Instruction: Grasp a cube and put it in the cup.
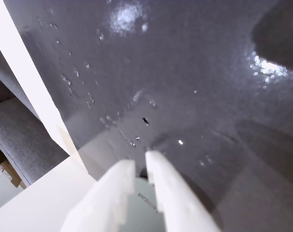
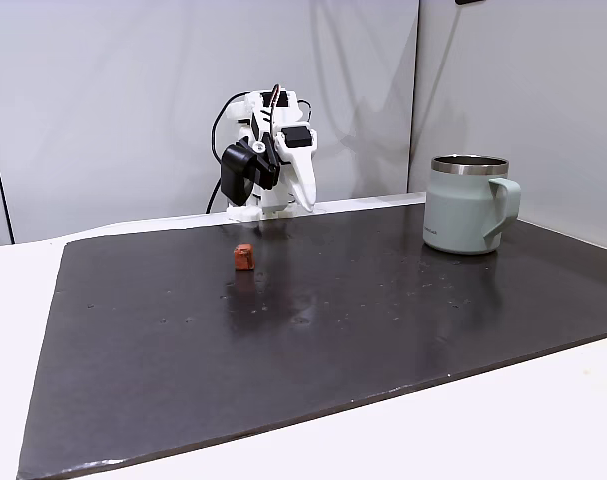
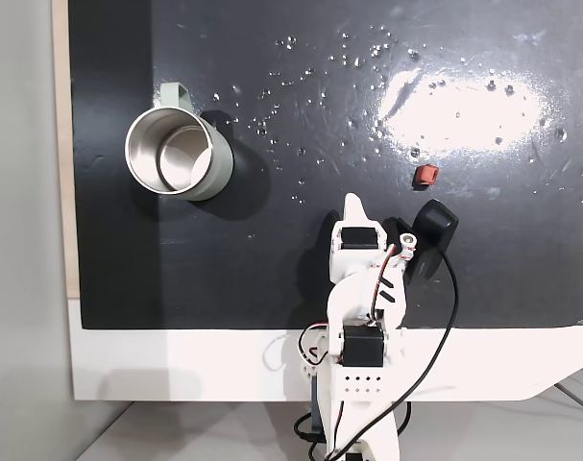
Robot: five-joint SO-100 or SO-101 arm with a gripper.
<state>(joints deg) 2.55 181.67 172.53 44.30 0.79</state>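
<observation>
The cube (image 2: 243, 256) is a tiny reddish-brown block standing on the black mat, a short way in front of the folded arm. From above, the cube (image 3: 425, 175) lies right of and a little beyond my gripper (image 3: 353, 204). The cup (image 2: 461, 210), a pale grey-green mug with a steel rim, stands upright at the mat's right side; in the top-down fixed view the cup (image 3: 217, 171) is at the left, its inside holding nothing. My gripper (image 1: 140, 162) hangs over the bare mat with its white fingers close together and nothing between them. My gripper (image 2: 305, 195) points down near the mat's back edge.
The glossy black mat (image 2: 333, 330) covers most of the white table (image 2: 503, 420), with white margins in front and at the left. A grey wall stands close behind the arm's base. Black cables (image 3: 445, 317) trail from the arm.
</observation>
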